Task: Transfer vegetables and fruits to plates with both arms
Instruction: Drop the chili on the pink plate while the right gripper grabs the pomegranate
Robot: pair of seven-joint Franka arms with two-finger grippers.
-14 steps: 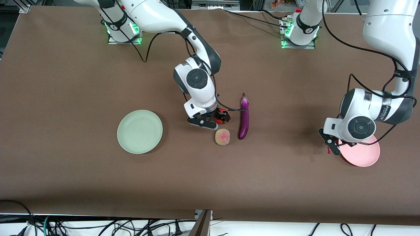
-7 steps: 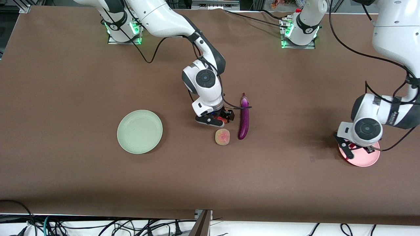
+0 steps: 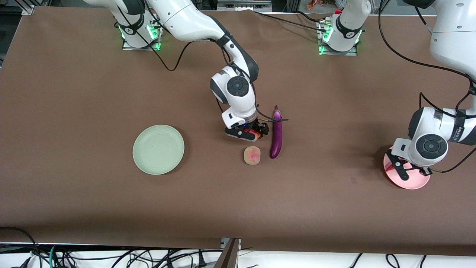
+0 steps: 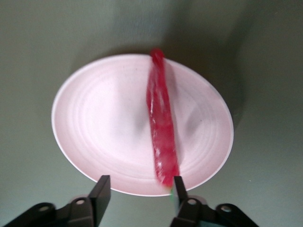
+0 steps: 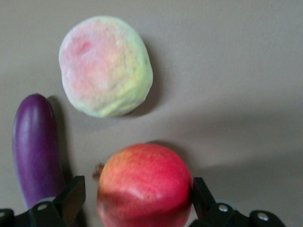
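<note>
On the table (image 3: 74,93), the green plate (image 3: 158,149) sits bare. The left gripper (image 4: 138,196), half open, hovers over the pink plate (image 4: 104,132) carrying the chili (image 4: 162,127). The right gripper (image 5: 137,201) straddles the red fruit (image 5: 144,184), touching neither side, beside eggplant (image 3: 276,134) and peach (image 3: 252,155).

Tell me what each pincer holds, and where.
Nothing is held. The left pincer is open over the chili on the pink plate; the right pincer is open around the red fruit.
</note>
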